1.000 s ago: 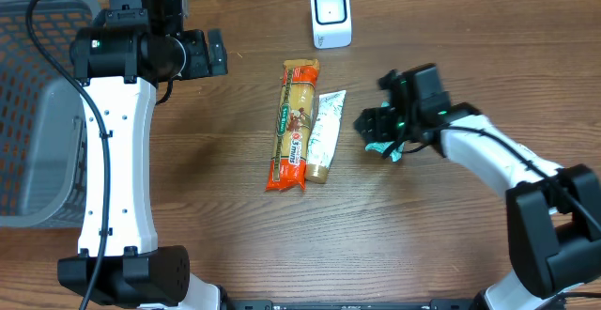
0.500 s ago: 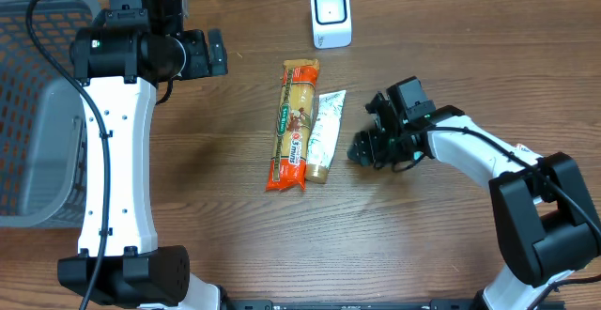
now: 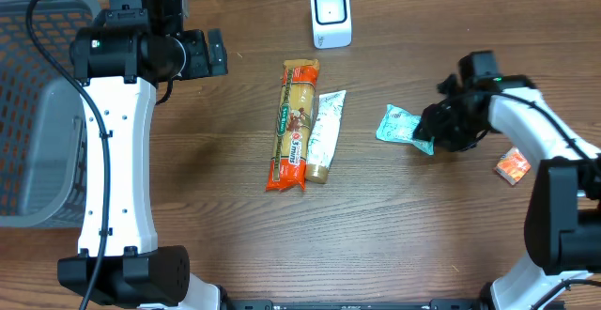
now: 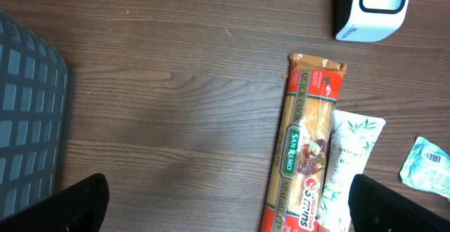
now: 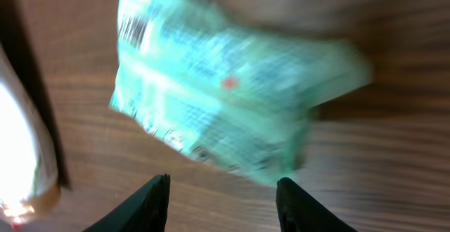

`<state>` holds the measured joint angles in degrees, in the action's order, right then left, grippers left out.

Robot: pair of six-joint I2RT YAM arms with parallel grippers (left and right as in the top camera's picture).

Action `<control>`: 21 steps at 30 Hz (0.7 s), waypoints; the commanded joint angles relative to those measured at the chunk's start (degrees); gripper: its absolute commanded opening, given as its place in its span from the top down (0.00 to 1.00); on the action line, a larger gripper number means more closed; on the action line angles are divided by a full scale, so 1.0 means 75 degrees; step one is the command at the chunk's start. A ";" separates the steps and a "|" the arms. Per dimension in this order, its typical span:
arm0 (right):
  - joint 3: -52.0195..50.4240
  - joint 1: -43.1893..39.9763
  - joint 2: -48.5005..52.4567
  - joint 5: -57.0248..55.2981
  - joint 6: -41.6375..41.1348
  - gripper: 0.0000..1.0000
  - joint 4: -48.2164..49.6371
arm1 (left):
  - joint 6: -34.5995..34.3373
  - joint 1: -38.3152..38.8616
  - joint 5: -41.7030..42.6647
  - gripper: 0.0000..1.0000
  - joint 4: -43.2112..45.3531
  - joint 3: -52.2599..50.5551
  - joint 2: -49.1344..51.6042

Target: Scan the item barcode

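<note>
On the right side of the table [image 3: 216,207], my right gripper [image 3: 432,133] is at the right edge of the teal packet [image 3: 399,125]. This packet lies between the white tube [image 3: 324,136] and a small orange packet [image 3: 513,166], apart from both.

In the right wrist view the teal packet [image 5: 225,98] is blurred and fills the middle of the picture. Its lower corner comes down toward the gap between the two fingers [image 5: 155,204], which stand apart. I cannot tell whether they pinch the packet or only stand around its edge. Near the upper left corner of the packet I see some dark stripes, too blurred for me to read.

The scanner [image 3: 331,16] stands at the far side of the table, well apart from the teal packet, and I see its window from above. The spaghetti pack [image 3: 294,125] lies lengthwise in the middle, and the white tube is just beside it on its right.

My left gripper [image 3: 202,54] hangs over the left part of the table, near the grey basket [image 3: 38,113]. In the left wrist view its fingers [image 4: 81,204] are spread wide with nothing between them, and bare wood, the spaghetti pack and the white tube show below.
</note>
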<state>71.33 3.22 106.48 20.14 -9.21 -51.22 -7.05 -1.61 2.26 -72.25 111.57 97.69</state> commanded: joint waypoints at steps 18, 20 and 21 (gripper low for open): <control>-0.0697 -0.0603 0.0038 0.0271 -0.0166 0.36 0.1399 | 0.0114 -0.0032 -0.0047 0.00 0.0012 0.0003 0.0023; -0.1046 -0.0603 0.0038 0.0481 -0.0373 0.37 0.1915 | 0.0114 -0.0032 -0.0047 0.00 0.0012 0.0003 0.0023; -0.1154 -0.0603 0.0038 0.0533 -0.0379 0.37 0.2090 | 0.0114 -0.0032 -0.0047 0.00 0.0012 0.0003 0.0023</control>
<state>65.25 -0.80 106.56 22.00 -9.72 -38.39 -7.05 -1.61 2.26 -72.27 111.57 97.69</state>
